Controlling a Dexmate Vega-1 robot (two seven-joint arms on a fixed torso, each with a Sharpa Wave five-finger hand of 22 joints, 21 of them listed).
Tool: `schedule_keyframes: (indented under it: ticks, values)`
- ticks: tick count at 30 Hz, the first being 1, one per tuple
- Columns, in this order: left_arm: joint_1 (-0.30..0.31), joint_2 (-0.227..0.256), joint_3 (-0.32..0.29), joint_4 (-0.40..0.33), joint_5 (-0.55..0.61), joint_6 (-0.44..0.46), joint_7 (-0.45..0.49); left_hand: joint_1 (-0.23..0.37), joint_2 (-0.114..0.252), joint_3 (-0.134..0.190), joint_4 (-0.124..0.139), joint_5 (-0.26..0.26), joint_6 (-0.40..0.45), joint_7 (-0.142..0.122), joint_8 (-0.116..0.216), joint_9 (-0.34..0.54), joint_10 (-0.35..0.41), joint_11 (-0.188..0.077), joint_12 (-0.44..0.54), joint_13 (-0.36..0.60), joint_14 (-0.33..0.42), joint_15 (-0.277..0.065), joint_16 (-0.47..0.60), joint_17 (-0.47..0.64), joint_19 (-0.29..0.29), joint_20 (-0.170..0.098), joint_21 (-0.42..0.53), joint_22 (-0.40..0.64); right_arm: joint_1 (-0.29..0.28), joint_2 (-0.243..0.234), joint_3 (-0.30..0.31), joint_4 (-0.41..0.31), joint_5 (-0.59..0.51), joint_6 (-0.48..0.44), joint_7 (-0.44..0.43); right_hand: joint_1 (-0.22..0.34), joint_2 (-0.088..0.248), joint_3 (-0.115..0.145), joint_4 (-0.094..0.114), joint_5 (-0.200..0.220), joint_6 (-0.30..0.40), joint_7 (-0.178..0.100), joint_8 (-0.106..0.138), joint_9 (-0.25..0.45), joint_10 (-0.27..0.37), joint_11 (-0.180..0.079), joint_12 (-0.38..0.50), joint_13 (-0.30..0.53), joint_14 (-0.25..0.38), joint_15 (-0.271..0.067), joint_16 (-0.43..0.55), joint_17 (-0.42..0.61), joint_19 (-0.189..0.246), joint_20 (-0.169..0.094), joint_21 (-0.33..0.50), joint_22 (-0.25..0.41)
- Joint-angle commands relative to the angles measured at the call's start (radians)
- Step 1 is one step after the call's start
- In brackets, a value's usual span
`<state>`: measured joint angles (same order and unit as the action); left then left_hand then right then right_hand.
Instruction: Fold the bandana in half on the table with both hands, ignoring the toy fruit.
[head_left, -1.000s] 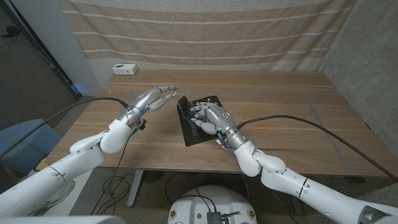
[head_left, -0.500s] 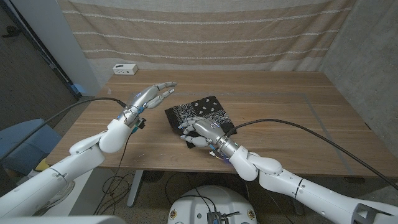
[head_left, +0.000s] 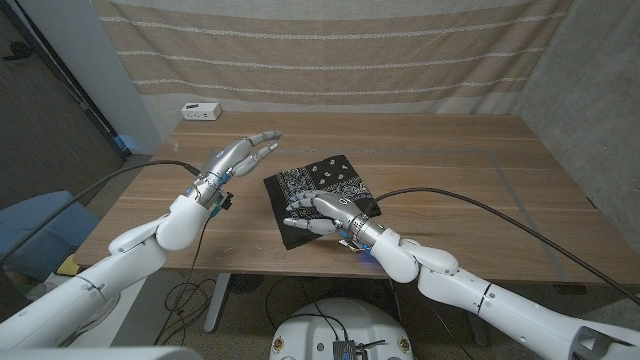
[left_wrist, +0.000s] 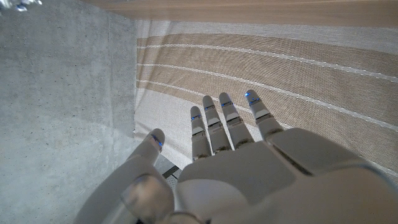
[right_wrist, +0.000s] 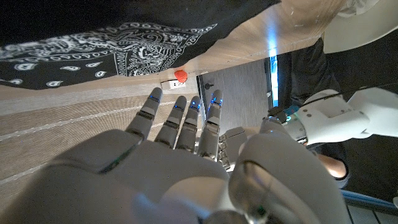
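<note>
Near the surface's middle, toward its front edge, we have the bandana lying folded under our right hand, fingers spread, gripping nothing; our left hand hovers open beside it, so we judge smoothing comes next.

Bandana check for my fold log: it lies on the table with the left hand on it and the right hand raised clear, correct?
No. In the head view the right hand hovers just above the bandana; the left hand is raised clear.
</note>
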<state>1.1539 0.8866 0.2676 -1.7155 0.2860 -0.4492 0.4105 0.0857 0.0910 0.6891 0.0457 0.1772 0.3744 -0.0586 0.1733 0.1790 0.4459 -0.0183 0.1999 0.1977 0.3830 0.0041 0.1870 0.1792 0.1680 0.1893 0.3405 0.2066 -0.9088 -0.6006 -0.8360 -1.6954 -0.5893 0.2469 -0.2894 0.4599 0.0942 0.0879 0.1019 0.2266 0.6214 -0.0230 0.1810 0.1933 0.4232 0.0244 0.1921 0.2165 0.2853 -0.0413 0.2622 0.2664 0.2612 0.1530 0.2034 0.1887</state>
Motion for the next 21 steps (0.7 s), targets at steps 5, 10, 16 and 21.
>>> schedule_keyframes:
  ticks: [5,10,16,21]
  values:
    - [0.026,-0.022,-0.006,0.03,-0.023,-0.039,-0.018,-0.011,0.001,0.006,-0.001,0.003,-0.005,0.003,0.005,0.003,-0.004,0.0,0.0,0.004,-0.003,0.001,0.002,0.003,-0.003,0.011,-0.001,0.004,-0.074,0.021,0.144,-0.061,0.171,0.019,-0.083,0.105,0.046,0.068,-0.072,0.017,-0.007,0.005,0.016,0.002,-0.01,-0.003,0.011,0.001,-0.001,-0.022,-0.012,-0.013,0.045,-0.018,0.019,0.0]
    - [0.023,-0.033,-0.001,0.051,-0.038,-0.061,-0.024,-0.011,0.001,0.007,-0.002,0.003,-0.006,0.002,0.007,0.003,-0.004,0.0,0.001,0.004,-0.003,0.001,0.002,0.003,-0.004,0.012,-0.002,0.004,-0.086,0.024,0.178,-0.084,0.187,0.006,-0.104,0.132,0.05,0.087,-0.096,0.015,0.008,0.01,0.023,0.002,-0.009,-0.004,0.013,0.001,0.001,-0.023,-0.016,-0.017,0.054,-0.02,0.021,0.0]
    - [0.006,-0.05,0.014,0.094,-0.086,-0.1,-0.055,-0.01,0.002,0.008,-0.002,0.003,-0.007,0.002,0.008,0.003,-0.009,0.002,0.0,0.004,-0.005,0.003,0.002,0.003,-0.004,0.014,-0.002,0.004,-0.094,0.044,0.22,-0.073,0.243,0.035,-0.145,0.153,0.051,0.107,-0.119,0.008,0.049,0.018,0.036,0.001,0.011,-0.005,0.022,0.0,0.017,-0.021,-0.014,-0.021,0.071,-0.019,0.027,-0.001]
    - [-0.002,-0.062,0.017,0.123,-0.125,-0.131,-0.074,-0.01,0.002,0.009,-0.003,0.003,-0.009,0.002,0.008,0.003,-0.015,0.003,-0.001,0.004,-0.009,0.003,0.001,0.003,-0.004,0.014,-0.002,0.004,-0.094,0.061,0.255,-0.054,0.312,0.063,-0.156,0.163,0.05,0.119,-0.132,0.003,0.068,0.026,0.041,0.001,0.026,-0.004,0.027,-0.001,0.033,-0.021,-0.011,-0.023,0.08,-0.017,0.029,-0.001]
